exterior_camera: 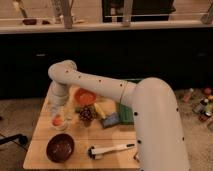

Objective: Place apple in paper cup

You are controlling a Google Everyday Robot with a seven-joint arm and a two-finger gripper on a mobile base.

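We see the wooden table (40, 145) with the arm (100, 85) reaching down over its left side. The gripper (56, 111) hangs just above the paper cup (58, 123), which stands left of the dark grape cluster (86, 114). The apple (57, 120) shows as an orange-red spot inside the cup, right under the gripper. Behind the grapes sits the orange bowl (85, 96). The maroon bowl (60, 147) lies in front of the cup, near the table's front edge, and a white-handled brush (110, 149) lies to its right.
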